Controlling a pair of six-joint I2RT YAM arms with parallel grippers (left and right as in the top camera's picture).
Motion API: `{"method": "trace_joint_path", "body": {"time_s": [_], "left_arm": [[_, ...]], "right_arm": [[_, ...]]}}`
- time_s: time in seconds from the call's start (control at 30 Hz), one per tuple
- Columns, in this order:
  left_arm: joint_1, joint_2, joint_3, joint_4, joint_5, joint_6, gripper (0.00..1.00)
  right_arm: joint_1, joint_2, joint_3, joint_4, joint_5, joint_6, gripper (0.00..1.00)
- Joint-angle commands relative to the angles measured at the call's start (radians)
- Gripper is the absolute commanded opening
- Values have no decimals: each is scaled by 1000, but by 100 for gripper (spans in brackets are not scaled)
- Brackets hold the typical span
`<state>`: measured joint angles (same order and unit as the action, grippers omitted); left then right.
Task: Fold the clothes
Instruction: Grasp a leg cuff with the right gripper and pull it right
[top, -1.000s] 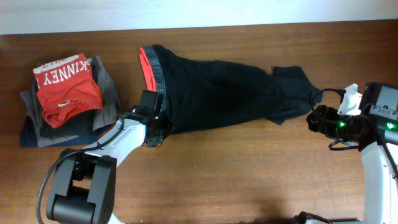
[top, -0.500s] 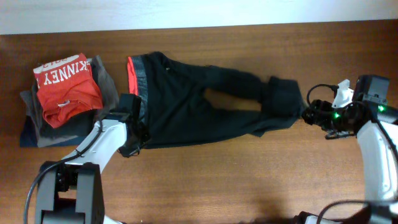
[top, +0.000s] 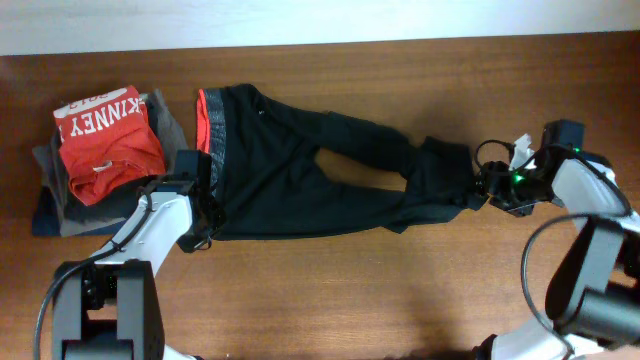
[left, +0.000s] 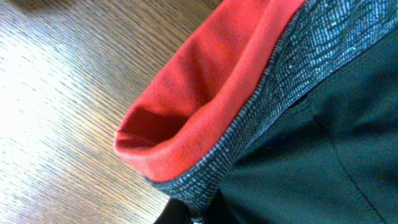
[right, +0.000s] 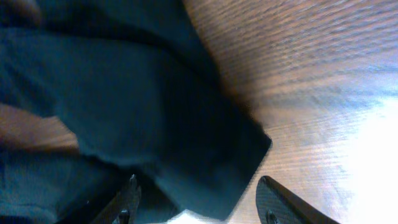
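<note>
No fold is made yet: the pants (top: 300, 170) lie stretched along the desk (top: 350, 290), the left pincer (top: 205, 212) pinching the waistband (left: 249, 124), the right pincer (right: 198, 186) spread around a leg cuff (right: 236, 158).

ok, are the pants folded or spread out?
Spread out, not folded: black pants lie full length on the table, legs apart, waistband left, cuffs bunched right.

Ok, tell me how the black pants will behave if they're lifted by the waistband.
Probably floppy: the black pants lie in soft wrinkles and the cuff is bunched. The waistband curls over itself, so it likely sags rather than holding shape. On the smooth wooden table, they should drag easily.
</note>
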<state>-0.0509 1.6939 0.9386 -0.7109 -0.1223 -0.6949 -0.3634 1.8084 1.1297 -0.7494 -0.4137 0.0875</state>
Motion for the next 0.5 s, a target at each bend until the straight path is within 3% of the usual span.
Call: {"method": "trace_joint_path", "body": {"time_s": [0.0,0.17,0.23,0.33,0.47], "left_arm": [[3,-23,-8,7,-24,19,0],[3,-23,-8,14,-24,19,0],[3,-23,-8,14,-24,19,0],[3,-23,-8,14,-24,19,0],[3,-23,-8,14,-24,19,0]], "right_arm": [[31,51,12,39,-47,-11,63],[81,80,12,109,-29,-24,43],[92,84,12,128,11,-24,24],[97,84,12,136,59,-24,4],[72,76,47,154,75,-24,5]]}}
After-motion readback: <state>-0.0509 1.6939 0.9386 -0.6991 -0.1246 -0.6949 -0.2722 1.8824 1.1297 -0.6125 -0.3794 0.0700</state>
